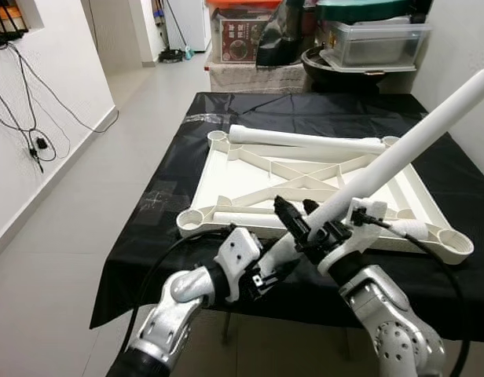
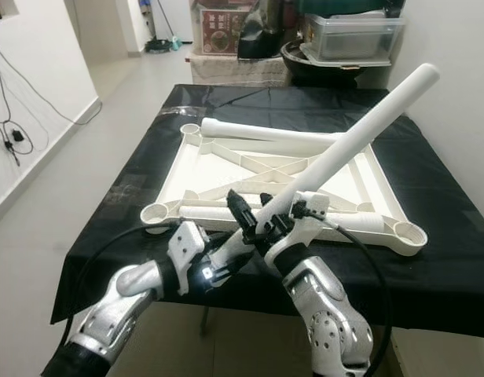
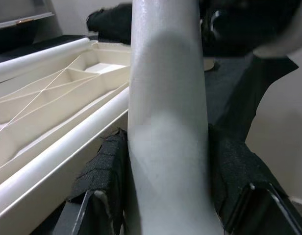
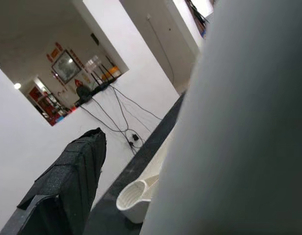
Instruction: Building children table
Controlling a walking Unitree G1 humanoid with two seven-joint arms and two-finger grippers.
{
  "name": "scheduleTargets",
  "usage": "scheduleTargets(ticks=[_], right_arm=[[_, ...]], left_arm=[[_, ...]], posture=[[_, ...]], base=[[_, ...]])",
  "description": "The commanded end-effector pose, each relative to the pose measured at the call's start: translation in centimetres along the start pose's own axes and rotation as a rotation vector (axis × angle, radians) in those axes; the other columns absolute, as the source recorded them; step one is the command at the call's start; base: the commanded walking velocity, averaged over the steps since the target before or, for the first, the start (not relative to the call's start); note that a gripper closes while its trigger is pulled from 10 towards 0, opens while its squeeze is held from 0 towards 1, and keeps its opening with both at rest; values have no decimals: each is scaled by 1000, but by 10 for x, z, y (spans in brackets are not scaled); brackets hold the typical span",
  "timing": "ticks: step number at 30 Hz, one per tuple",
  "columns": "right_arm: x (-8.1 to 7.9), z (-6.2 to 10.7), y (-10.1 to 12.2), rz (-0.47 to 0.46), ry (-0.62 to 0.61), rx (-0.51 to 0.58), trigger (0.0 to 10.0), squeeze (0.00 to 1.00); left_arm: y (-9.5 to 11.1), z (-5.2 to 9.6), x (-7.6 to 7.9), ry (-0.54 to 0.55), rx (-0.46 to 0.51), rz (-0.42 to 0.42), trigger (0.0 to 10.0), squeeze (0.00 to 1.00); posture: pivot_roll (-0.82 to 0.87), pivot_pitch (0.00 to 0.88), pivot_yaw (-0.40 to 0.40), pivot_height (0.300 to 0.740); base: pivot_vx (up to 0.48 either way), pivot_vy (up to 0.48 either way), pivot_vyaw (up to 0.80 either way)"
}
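White plastic leg (image 1: 399, 149), clamped at its lower end by our left gripper (image 1: 275, 263), with the right gripper (image 1: 309, 224) open just above, slants above the upturned tabletop (image 1: 226, 177); we could swing its far end into the wall (image 1: 470, 71).

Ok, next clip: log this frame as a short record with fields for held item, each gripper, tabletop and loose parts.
held item: white table leg, raised and slanting up toward the robot's right
left gripper: shut on the leg's lower end
right gripper: open at the leg just above the left
tabletop: white tabletop panel, underside up on the black cloth, corner sockets open
loose parts: second leg lying across the panel's far edge
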State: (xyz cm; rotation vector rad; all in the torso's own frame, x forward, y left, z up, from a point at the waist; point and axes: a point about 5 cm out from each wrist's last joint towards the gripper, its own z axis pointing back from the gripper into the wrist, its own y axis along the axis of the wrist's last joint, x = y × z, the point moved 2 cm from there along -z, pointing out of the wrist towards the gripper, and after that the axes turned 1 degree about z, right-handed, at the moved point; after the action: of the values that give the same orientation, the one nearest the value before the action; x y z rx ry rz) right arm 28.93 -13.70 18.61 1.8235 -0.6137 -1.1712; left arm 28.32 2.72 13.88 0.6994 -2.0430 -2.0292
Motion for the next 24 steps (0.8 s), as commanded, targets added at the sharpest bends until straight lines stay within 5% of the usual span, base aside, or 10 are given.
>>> scheduleTargets(ticks=[1, 2, 3, 5, 6, 24], right_arm=[[1, -2, -2, -31, -3, -8, 10000, 0], [1, -2, -2, -39, -3, -8, 10000, 0], [1, -1, -2, -55, 6, -11, 8667, 0], [1, -1, -2, -55, 6, -11, 8667, 0], [-2, -1, -3, -74, 24, -17, 0, 0], [-9, 3, -5, -91, 68, -36, 0, 0]], left_arm=[[2, -1, 6, -36, 0, -11, 10000, 0], [2, 0, 7, -35, -2, -10, 10000, 0], [3, 0, 7, -35, -3, -10, 10000, 0], [3, 0, 7, -35, -3, -10, 10000, 0], [4, 0, 7, -33, -4, -9, 10000, 0], [-7, 2, 14, -33, -77, 66, 10000, 0]], posture=[[38, 0, -28, 740], [38, 0, -28, 740], [38, 0, -28, 740], [38, 0, -28, 740], [37, 0, -32, 740], [29, 0, -24, 740]], base=[[0, 0, 0], [0, 0, 0], [0, 0, 0], [0, 0, 0], [0, 0, 0], [0, 0, 0]])
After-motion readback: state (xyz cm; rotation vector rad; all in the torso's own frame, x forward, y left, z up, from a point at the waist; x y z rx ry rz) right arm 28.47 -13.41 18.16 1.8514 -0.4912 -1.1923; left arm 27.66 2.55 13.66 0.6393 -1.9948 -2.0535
